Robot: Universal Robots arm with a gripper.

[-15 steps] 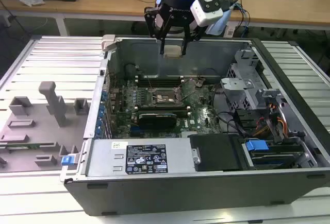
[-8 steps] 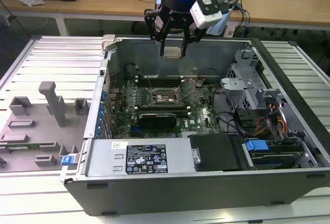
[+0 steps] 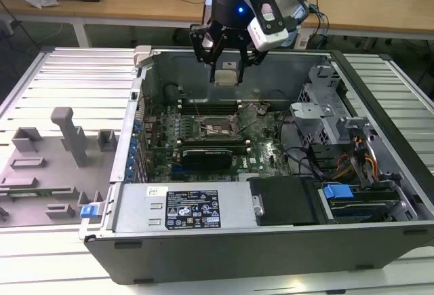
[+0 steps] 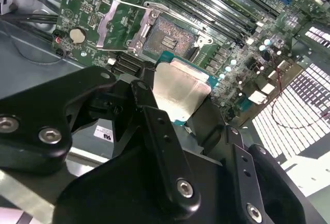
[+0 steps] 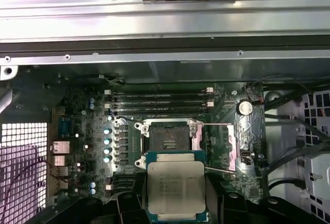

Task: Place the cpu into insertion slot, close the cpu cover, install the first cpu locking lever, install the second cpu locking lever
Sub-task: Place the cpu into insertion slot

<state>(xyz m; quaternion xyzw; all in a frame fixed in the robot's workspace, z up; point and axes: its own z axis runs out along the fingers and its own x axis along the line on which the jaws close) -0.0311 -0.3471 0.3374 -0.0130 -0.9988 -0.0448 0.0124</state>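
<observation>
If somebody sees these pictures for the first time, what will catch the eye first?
First, the black gripper hanging over the open computer case, shut on the cpu, whose silvery top looms large in both wrist views. Next, the insertion slot on the green motherboard lies bare, with the cpu cover swung open beside it.

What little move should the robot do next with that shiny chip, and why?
Probably lower it slowly toward the socket. The pincer holds the chip up over the board, the socket looks open, and its cover is flipped aside.
</observation>
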